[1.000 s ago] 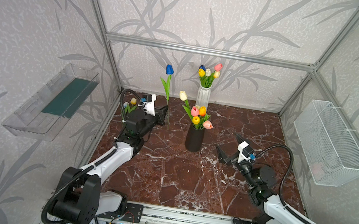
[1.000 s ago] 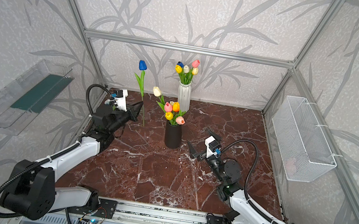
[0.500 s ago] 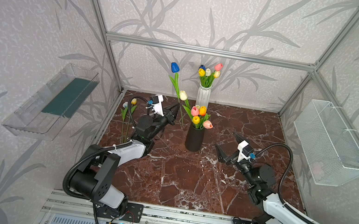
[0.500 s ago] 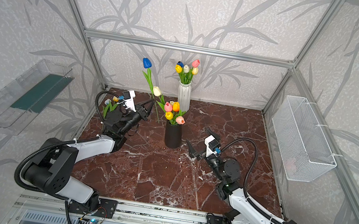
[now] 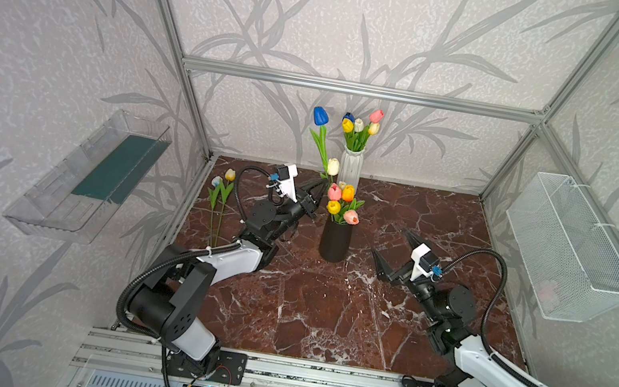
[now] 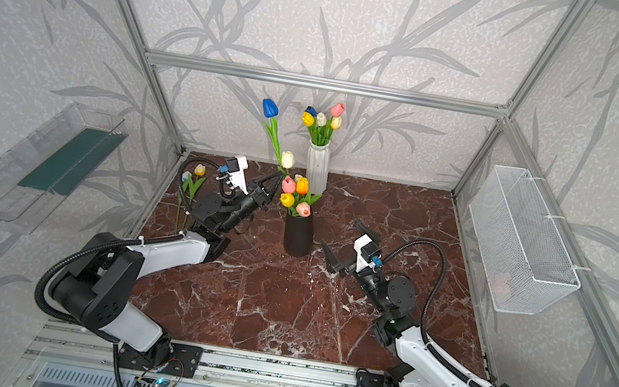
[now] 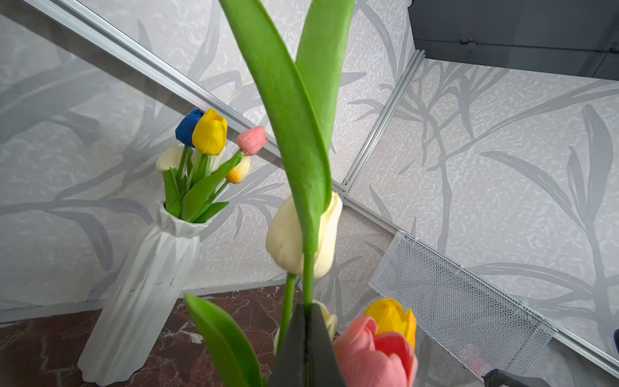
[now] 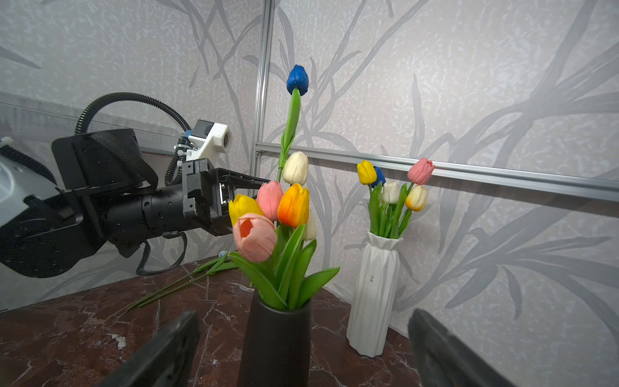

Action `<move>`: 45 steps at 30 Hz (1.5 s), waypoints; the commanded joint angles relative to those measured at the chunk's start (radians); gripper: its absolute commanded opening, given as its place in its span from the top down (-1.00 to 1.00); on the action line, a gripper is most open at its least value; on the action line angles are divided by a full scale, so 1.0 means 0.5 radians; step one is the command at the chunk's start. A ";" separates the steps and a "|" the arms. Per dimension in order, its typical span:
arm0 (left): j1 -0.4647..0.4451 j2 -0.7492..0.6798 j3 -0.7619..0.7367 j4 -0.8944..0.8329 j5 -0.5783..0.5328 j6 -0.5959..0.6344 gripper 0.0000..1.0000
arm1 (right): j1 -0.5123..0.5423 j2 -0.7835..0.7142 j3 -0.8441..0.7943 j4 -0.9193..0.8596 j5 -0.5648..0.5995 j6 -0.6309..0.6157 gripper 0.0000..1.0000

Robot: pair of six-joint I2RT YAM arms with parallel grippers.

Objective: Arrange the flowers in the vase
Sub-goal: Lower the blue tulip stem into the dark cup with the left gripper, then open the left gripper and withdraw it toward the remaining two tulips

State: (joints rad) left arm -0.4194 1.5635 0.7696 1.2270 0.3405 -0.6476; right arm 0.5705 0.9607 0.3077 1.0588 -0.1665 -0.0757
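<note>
The blue tulip [image 5: 320,115] should handle as a light, whippy thing: a thin, bendy stem under a soft head and broad leaves (top-heavy, so likely to sway about any grip). The place to hold it is low on the bare stem, below the leaves.

The left end effector [image 5: 316,190] is clamped shut on just that part. The stem rises above it, with the head high overhead. Its arm stretches high over the desk [image 5: 323,310] with the wrist roughly level. Its fingertips are just beside the bunch in the black vase [image 5: 335,240], which stands slightly ahead and below.

The right end effector [image 5: 392,244] is empty, its jaws spread wide and facing that vase but apart from it. The white vase [image 5: 351,165] stands beyond. Two more tulips [image 5: 218,205] lie on the desk behind the left end effector.
</note>
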 commanded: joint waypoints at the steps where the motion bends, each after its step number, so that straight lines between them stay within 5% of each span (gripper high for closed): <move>1: -0.038 0.049 0.065 0.069 -0.021 0.047 1.00 | 0.009 -0.032 0.005 0.104 -0.008 -0.012 -0.96; 20: -0.041 -0.162 0.052 -0.179 -0.229 0.486 1.00 | 0.010 -0.043 -0.012 0.096 -0.004 -0.030 -0.95; 36: -0.054 0.179 0.219 0.156 -0.101 0.328 1.00 | 0.011 -0.021 -0.008 0.110 -0.011 -0.033 -0.95; 45: -0.057 0.151 0.002 0.217 -0.086 0.390 1.00 | 0.009 -0.010 -0.008 0.113 -0.008 -0.048 -0.95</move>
State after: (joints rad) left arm -0.4442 1.6531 0.8116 1.2831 0.2829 -0.4641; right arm 0.5705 0.9546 0.3058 1.0729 -0.1665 -0.0818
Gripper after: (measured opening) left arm 0.048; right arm 0.976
